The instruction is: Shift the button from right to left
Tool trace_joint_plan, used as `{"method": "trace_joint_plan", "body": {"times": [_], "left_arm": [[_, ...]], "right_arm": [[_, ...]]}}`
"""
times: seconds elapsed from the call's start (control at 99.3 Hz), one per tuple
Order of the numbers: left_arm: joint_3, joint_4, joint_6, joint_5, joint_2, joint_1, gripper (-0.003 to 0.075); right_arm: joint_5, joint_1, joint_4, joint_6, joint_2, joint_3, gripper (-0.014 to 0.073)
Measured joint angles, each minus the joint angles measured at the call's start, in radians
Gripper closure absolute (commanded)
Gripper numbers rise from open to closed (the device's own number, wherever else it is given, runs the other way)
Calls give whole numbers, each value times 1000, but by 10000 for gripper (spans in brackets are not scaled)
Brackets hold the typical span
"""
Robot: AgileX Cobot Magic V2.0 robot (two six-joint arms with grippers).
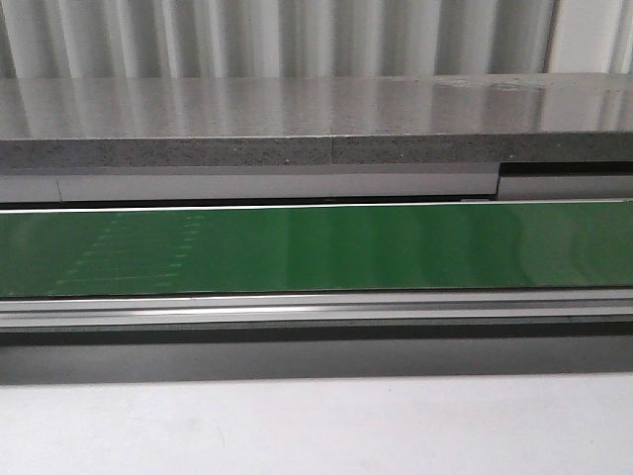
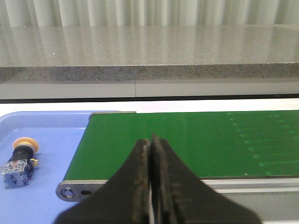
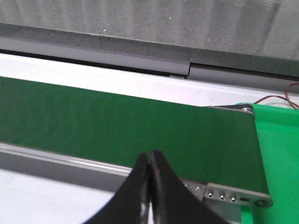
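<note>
Trouble, as I read it, sits with a button that lies on its side in the blue tray, just beside the near end of the green belt; it already appears to be on the left side, so the move looks done or nearly so. My left hand is clenched with nothing between its fingers, hanging above the belt's near rail. My right hand is likewise closed and empty, over the belt close to its other end, where a bright green tray begins.

If I drop either hand straight down I judge it would strike the metal rail or the belt frame, since both hang right at that edge. A sideways sweep of the left hand toward the tray could knock the button, which rests on a rounded cap and may roll. Red wires show past the right end roller; I would keep clear of them.

Open room looks best above the belt's middle, which the front view shows bare, and over the pale tabletop nearest me.
</note>
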State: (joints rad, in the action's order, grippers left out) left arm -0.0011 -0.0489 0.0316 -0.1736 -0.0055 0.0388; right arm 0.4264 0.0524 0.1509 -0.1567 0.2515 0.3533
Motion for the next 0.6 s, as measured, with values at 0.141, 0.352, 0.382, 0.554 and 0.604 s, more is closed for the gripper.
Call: {"method": "trace_joint_plan", "body": {"times": [0.141, 0.352, 0.382, 0.554, 0.604], "left_arm": [[0, 0, 0, 0, 0, 0, 740], [0, 0, 0, 0, 0, 0, 740], [0, 0, 0, 0, 0, 0, 740], [0, 0, 0, 0, 0, 0, 740], [0, 0, 2, 0, 0, 0, 740]], "right_arm": [[-259, -32, -47, 121, 0, -128, 660], [-447, -117, -167, 263, -26, -260, 660], [-455, -126, -169, 268, -39, -273, 660], [-466, -150, -176, 275, -152, -368, 660], [-433, -152, -179, 275, -194, -376, 660]]}}
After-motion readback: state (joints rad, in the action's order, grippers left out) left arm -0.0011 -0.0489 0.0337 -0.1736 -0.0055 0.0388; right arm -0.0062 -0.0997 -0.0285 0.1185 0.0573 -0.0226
